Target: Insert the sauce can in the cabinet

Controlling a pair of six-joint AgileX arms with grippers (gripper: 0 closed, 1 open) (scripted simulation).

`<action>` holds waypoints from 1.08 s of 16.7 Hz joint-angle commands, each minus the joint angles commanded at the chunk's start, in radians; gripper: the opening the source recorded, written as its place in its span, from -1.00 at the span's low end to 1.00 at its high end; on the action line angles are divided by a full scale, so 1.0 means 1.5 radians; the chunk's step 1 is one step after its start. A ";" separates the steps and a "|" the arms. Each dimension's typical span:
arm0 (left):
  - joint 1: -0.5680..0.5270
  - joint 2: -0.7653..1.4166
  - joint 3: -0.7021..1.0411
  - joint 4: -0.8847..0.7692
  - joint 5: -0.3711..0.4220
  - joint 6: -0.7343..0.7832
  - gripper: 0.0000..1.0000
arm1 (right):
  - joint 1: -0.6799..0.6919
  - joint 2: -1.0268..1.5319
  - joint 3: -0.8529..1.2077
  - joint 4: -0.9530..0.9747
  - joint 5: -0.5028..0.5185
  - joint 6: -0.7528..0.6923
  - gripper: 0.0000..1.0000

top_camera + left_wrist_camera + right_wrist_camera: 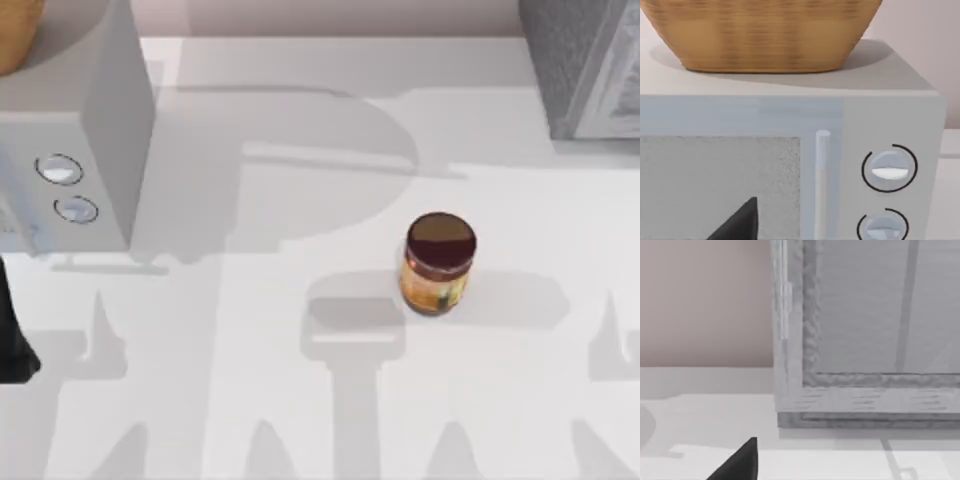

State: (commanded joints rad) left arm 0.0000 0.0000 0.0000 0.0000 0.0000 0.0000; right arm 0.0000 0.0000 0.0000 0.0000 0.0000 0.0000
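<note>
The sauce can (438, 263) is seen upright and ungrasped on the table (300, 400), right of centre and well apart from the closed cabinet (585, 65) at far right, so the approach is judged pending; whether either pincer is open cannot be told.

A white table (300, 420) carries soft grey shadows across its surface. Behind the table rises a plain pinkish-beige wall (330, 15). At the table's left stands a white microwave (90, 130) with two round knobs, a wicker basket (760, 30) resting on top of it.
</note>
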 joint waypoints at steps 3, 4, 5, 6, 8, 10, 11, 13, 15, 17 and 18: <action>0.000 0.000 0.000 0.000 0.000 0.000 1.00 | 0.000 0.004 0.000 0.000 -0.005 0.001 1.00; 0.000 0.000 0.000 0.000 0.000 0.000 1.00 | 0.001 0.014 0.001 -0.002 -0.015 0.002 1.00; 0.000 0.000 0.000 0.000 0.000 0.000 1.00 | 0.002 0.031 0.004 -0.002 -0.033 0.004 1.00; 0.000 0.000 0.000 0.000 0.000 0.000 1.00 | 0.002 0.050 0.008 -0.002 -0.054 0.005 1.00; 0.000 0.000 0.000 0.000 0.000 0.000 1.00 | 0.002 0.097 0.025 0.001 -0.108 0.005 1.00; 0.000 0.000 0.000 0.000 0.000 0.000 1.00 | 0.001 0.150 0.050 0.007 -0.171 -0.002 1.00; 0.000 0.000 0.000 0.000 0.000 0.000 1.00 | 0.000 0.178 0.066 0.013 -0.206 -0.009 1.00; 0.000 0.000 0.000 0.000 0.000 0.000 1.00 | -0.004 0.238 0.103 0.025 -0.279 -0.028 1.00; 0.000 0.000 0.000 0.000 0.000 0.000 1.00 | -0.008 0.306 0.147 0.042 -0.358 -0.058 1.00; 0.000 0.000 0.000 0.000 0.000 0.000 1.00 | -0.014 0.383 0.196 0.060 -0.445 -0.096 1.00; 0.000 0.000 0.000 0.000 0.000 0.000 1.00 | -0.017 0.425 0.221 0.070 -0.489 -0.118 1.00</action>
State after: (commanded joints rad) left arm 0.0000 0.0000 0.0000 0.0000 0.0000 0.0000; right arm -0.0258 0.6368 0.3311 0.1054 -0.7339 -0.1768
